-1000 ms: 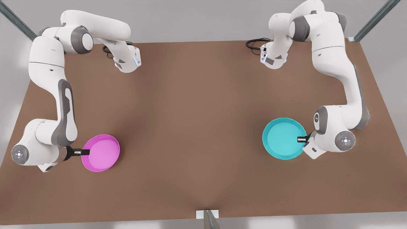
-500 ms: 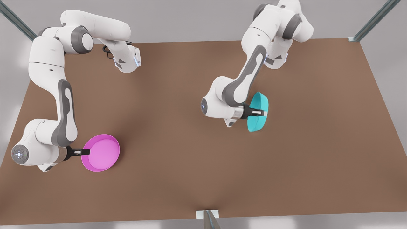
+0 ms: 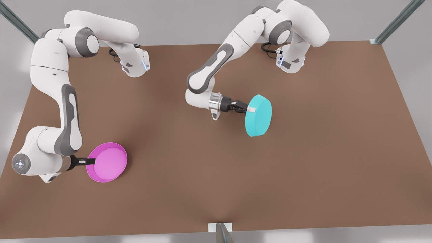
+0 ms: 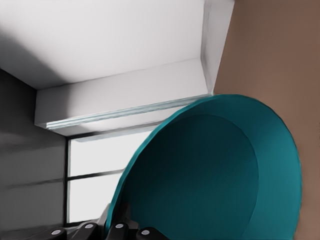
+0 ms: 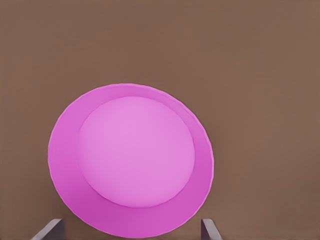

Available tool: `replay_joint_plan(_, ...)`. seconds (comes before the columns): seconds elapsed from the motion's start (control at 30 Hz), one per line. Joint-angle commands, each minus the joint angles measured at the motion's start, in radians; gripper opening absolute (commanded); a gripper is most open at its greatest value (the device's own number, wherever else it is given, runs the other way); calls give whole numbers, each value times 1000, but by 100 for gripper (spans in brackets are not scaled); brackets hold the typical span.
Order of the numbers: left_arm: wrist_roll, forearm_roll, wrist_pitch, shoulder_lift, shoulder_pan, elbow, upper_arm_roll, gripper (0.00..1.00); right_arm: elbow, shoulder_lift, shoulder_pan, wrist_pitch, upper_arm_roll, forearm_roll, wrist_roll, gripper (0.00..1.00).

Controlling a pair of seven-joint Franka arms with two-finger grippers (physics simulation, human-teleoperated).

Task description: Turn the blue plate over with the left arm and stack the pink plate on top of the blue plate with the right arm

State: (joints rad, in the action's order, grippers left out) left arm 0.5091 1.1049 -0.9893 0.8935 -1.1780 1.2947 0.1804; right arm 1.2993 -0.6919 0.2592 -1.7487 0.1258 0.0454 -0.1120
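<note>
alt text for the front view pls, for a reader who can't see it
A white robot arm's left pincer holds the blue plate by its rim, tilted on edge above the middle of a brown table, its underside facing the camera. At the front view's left, the right pincer sits at the rim of the pink plate, which lies flat, open side up.

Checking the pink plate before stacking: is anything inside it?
Nothing lies in the pink plate; its bowl shows bare. The right gripper sits at its rim. What is under it on the table is covered.
</note>
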Motion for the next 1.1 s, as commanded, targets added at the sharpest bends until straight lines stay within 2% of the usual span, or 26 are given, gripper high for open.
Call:
replay_joint_plan(0.0, 9, -30, 3, 5, -2, -2, 1, 21, 0, 0, 0, 0, 0, 1, 0, 100)
replay_joint_plan(0.33, 186, -37, 133, 143, -87, -103, -1, 21, 0, 0, 3, 0, 0, -1, 0, 100)
replay_joint_plan(0.67, 264, -14, 136, 242, -150, -110, -1, 21, 0, 0, 5, 0, 0, -1, -2, 100)
replay_joint_plan(1.07, 278, -23, 135, 292, -160, -146, -42, 21, 0, 0, 0, 0, 0, -1, 0, 100)
